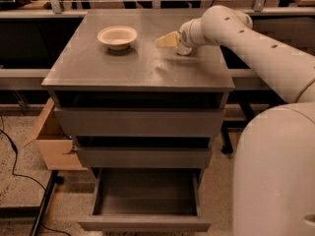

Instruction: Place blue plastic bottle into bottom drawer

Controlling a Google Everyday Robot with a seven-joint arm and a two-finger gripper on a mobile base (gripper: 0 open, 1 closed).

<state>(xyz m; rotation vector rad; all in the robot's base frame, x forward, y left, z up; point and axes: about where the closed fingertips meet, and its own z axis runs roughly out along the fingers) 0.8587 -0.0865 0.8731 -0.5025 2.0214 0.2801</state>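
Gripper (pixel 167 39) over the cabinet top (pixel 128 68), grip still empty, blue plastic bottle (pixel 183 49) seemingly just behind the jaws: I'd confirm the hold before lowering to the open bottom drawer (pixel 145 198) well below them

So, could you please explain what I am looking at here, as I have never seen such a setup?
There is one camera view, looking down on the front of a grey-brown cabinet. The pale jointed tube coming in from the right is the robot's single arm. At its tip is the gripper, which hovers over the cabinet top, to the right of a white bowl. It holds nothing yet. The bottom drawer is pulled open and looks empty. A cardboard box stands on the floor to the left.
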